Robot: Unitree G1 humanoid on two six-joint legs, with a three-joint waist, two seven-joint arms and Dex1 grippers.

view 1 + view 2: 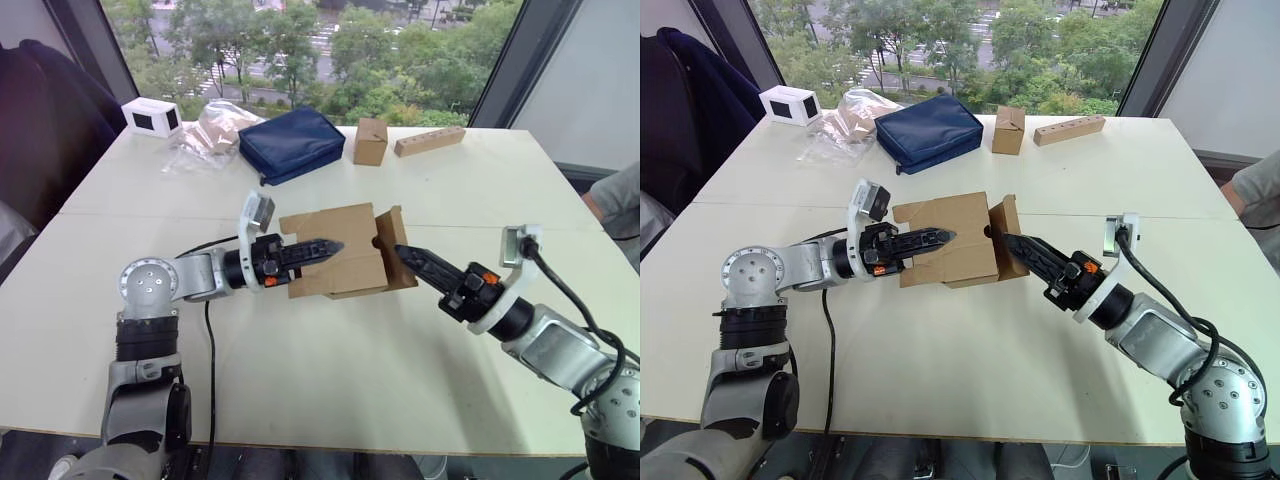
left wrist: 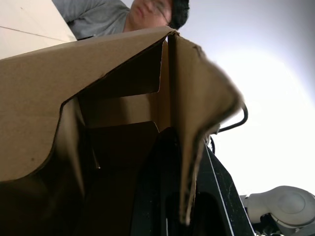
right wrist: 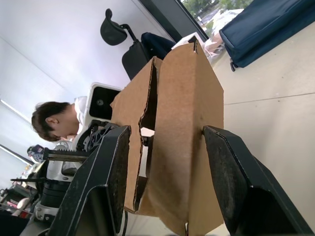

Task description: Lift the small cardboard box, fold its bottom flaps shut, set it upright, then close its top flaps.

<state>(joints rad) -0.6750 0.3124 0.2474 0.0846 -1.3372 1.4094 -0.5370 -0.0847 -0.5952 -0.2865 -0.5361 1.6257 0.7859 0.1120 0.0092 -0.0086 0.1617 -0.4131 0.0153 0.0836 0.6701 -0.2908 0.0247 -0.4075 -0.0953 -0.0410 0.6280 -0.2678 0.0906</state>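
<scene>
While the squat brown corrugated cardboard box (image 1: 335,250) is held up sideways | left gripper (image 1: 322,247) pinches its flap, steadying it | right gripper (image 1: 1018,245) spread wide around the opposite flap, gripping nothing.

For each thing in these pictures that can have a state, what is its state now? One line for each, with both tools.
small cardboard box: held up on its side by the left tool, flaps unfolded.
left tool: fingers together, reaching along the box; one box flap in front of its finger.
right tool: open, fingers either side of a box flap.
navy pouch: closed, flat on the table.
smaller brown box: upright, closed.
plastic bag: crumpled, holding pale contents.
</scene>
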